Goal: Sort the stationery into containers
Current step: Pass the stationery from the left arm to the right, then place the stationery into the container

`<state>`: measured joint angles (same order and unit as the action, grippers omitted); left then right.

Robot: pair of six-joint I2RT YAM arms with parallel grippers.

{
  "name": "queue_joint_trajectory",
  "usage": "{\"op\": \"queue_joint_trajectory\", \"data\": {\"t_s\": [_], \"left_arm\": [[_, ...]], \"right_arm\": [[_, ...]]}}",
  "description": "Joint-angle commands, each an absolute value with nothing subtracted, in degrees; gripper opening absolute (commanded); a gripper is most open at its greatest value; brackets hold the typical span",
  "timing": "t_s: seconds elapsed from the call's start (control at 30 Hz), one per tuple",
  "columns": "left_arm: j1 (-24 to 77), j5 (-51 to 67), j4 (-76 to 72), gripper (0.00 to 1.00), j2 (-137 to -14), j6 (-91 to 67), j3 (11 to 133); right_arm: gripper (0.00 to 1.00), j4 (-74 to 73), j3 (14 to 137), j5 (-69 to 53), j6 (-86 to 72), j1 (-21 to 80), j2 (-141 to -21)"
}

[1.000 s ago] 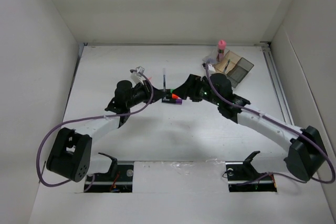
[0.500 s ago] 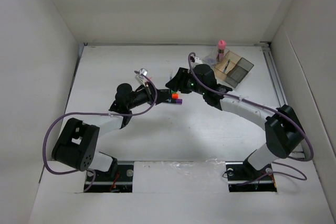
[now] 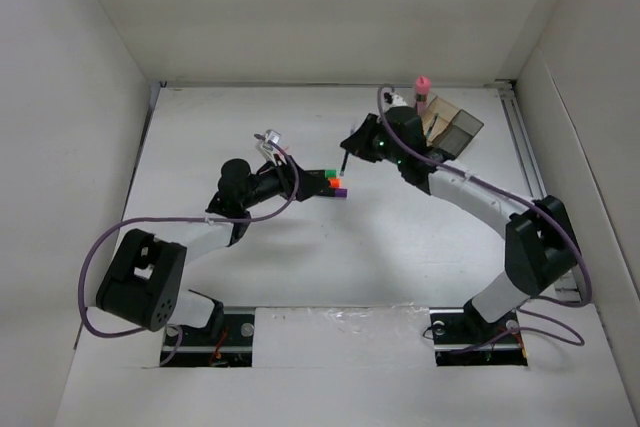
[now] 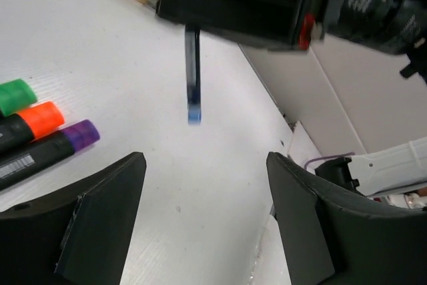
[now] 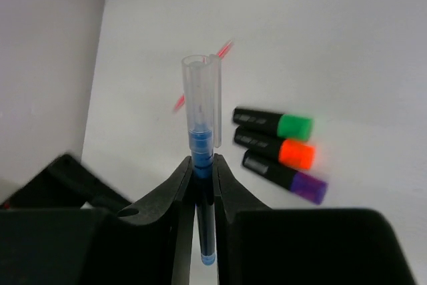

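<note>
One thin blue-and-white pen with a clear cap (image 5: 200,118) is gripped by the right pincer (image 5: 204,168). Its two black fingers are clenched on the blue barrel just below the cap. The cap stands out past the fingertips, and the rest of the barrel runs back between them. In the left wrist view the pen hangs from that pincer, and its end appears to be off the table (image 3: 200,127).

Just beside it on the table lie three short black markers (image 3: 333,183), side by side and touching, with green, orange and purple ends. They sit near the middle of the table, a little toward the far edge. A thin pink-red pen (image 5: 225,49) lies flat beyond them, partly hidden behind the held cap.

The left pincer (image 4: 205,161) is released, with its jaws spread wide and nothing between them. It sits just on the left-edge side of the markers, with its fingertips pointing toward them and the hanging pen.

Toward the far right corner of the table sits a translucent plastic tray of square compartments (image 3: 462,131), tinted tan and smoky grey. A pink-capped bottle (image 3: 422,92) stands upright at its far side.
</note>
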<state>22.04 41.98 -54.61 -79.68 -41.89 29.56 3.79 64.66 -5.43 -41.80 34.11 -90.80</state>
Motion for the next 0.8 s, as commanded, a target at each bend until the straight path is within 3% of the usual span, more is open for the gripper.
{"op": "queue_joint_trajectory", "data": {"t_s": [0.0,0.17,0.37,0.67,0.77], "left_arm": [[22.1,38.4,-52.2,0.71,-74.6,-36.4,29.2],[22.1,30.7,-43.9,0.72,-67.0,-33.0,27.3],[22.1,29.9,-42.6,0.72,-63.8,-32.4,26.8],[22.7,29.4,-40.9,0.72,-64.9,-32.4,27.5],[22.7,29.4,-40.9,0.72,-64.9,-32.4,28.0]], "right_arm": [[0.05,0.6,70.3,0.6,-41.0,26.4,-88.2],[0.05,-4.1,75.1,7.1,-41.7,14.2,-91.8],[0.05,-8.6,84.0,11.0,-43.8,3.1,-102.7],[0.04,-17.1,97.5,16.7,-42.5,1.6,-115.1],[0.09,-17.8,99.5,16.1,-42.5,1.6,-117.1]]}}
